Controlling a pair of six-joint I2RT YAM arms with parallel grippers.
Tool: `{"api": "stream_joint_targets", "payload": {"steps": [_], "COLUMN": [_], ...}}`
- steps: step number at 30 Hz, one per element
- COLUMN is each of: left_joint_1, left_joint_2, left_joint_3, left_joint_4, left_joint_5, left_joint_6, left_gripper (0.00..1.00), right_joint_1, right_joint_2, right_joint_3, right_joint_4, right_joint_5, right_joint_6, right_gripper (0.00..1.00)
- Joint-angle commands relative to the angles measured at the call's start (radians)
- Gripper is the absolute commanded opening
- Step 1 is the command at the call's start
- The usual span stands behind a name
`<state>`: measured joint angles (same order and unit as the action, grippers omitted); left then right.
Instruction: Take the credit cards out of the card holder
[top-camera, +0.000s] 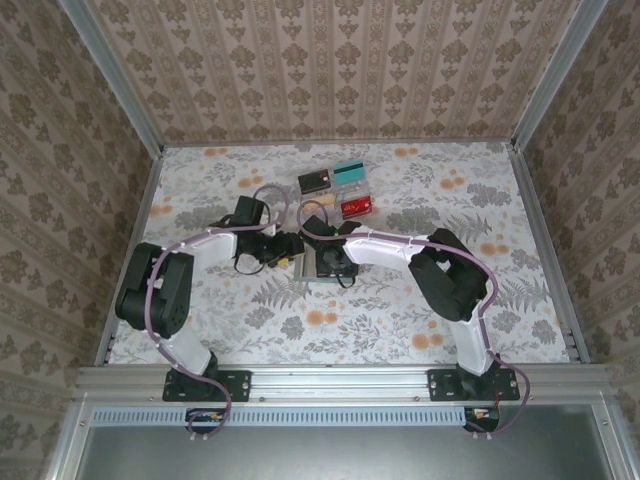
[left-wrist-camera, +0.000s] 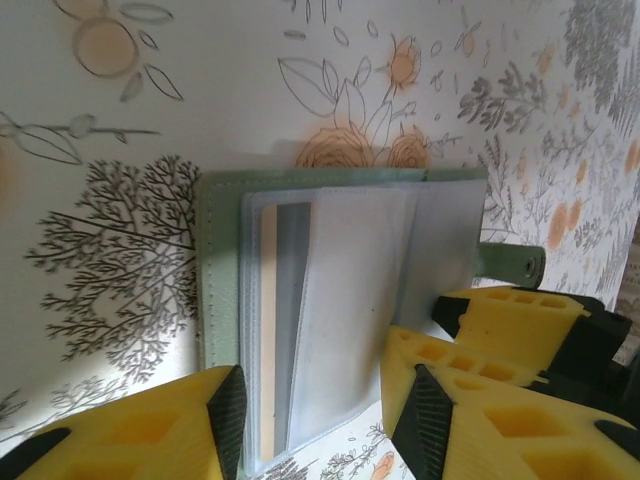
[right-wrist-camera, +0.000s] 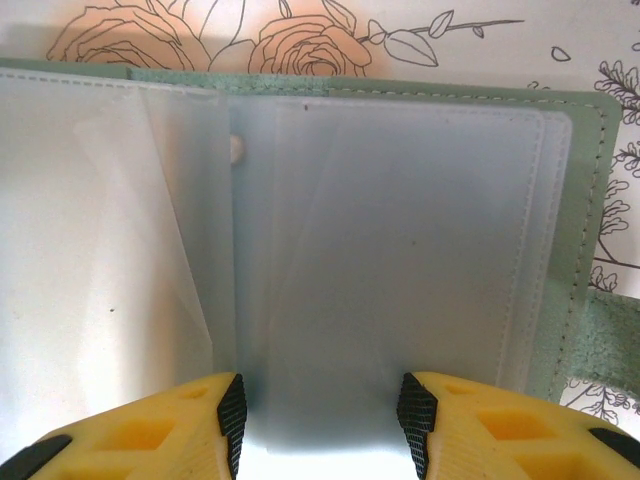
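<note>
Looking past your left fingers (left-wrist-camera: 322, 425), you have the open card holder (left-wrist-camera: 214, 290) flat on the bench (left-wrist-camera: 90, 130). One credit card (left-wrist-camera: 272, 330) sits in its sleeve, long axis pointing straight at them. They stand half apart astride its near end, gripping nothing. Your right fingers (right-wrist-camera: 318, 420), likewise half apart and empty, sit over the holder's clear sleeves.

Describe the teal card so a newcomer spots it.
Look to the far middle of the floral table, past the card holder. In the card cluster, the teal card sits far-right, the only blue-green one beside a dark card and a red card.
</note>
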<state>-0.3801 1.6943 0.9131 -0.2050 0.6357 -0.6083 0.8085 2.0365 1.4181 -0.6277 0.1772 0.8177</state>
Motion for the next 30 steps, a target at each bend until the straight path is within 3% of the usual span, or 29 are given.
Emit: {"api": "stream_joint_targets", "payload": {"steps": [1, 22, 30], "left_joint_1": [-0.01, -0.032, -0.031], "left_joint_2": [0.032, 0.16, 0.165], "left_joint_3": [0.048, 0.158, 0.146], "left_joint_4": [0.029, -0.05, -0.04], "left_joint_5": [0.052, -0.029, -0.016], "left_joint_6": [-0.007, 0.07, 0.069], "left_gripper": [0.48, 0.44, 0.41], "right_joint_1": [-0.019, -0.041, -0.031], "right_joint_2": [0.058, 0.007, -0.099], "right_joint_3": [-0.055, -0.099, -0.058], "right_joint_4": [-0.027, 0.044, 0.025], "right_joint_5": [-0.001, -0.052, -0.03], "right_joint_6": [0.018, 0.017, -0.06], "right_gripper": [0.5, 0.48, 0.59]}}
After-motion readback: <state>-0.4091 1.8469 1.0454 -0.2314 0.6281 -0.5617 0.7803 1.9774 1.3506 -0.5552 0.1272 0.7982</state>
